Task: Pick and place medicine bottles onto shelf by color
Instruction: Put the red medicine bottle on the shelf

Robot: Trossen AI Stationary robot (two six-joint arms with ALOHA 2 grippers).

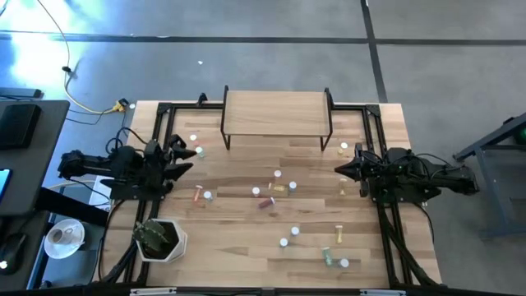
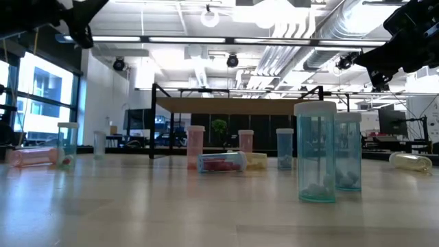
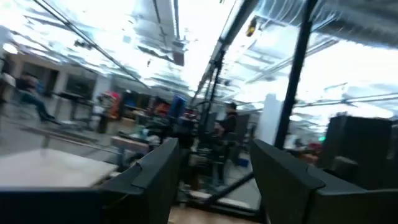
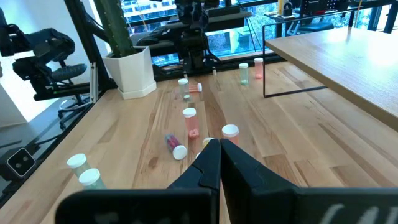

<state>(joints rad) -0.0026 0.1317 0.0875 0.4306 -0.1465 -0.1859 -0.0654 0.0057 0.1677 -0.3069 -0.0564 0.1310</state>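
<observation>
Left gripper (image 1: 187, 158) hangs above the left edge of the tabletop (image 1: 246, 247), its two dark fingers (image 3: 155, 171) spread apart with nothing between them; in its wrist view they point out level into the room. Just beside it on the wood stand a green bottle (image 1: 200, 152) and another white-capped bottle (image 1: 193, 138), and nearer the front left corner sits a white pot with a green plant (image 1: 161, 238). A pink bottle (image 1: 197, 194) lies on its side next to an upright white-capped one (image 1: 208, 196). At the back centre stands the shelf (image 1: 275, 112), a light-wood board on thin black legs, its top bare. In front of it, mid-table, a blue bottle (image 1: 265, 201) and a yellow bottle (image 1: 282, 188) lie among upright ones. Toward the front right, a yellow bottle (image 1: 337, 233) and a green bottle (image 1: 327, 257) lie tipped over. Right gripper (image 1: 340, 169) waits over the right edge, fingers (image 4: 208, 163) pressed together and empty, with one yellow bottle (image 1: 343, 148) just behind it.
</observation>
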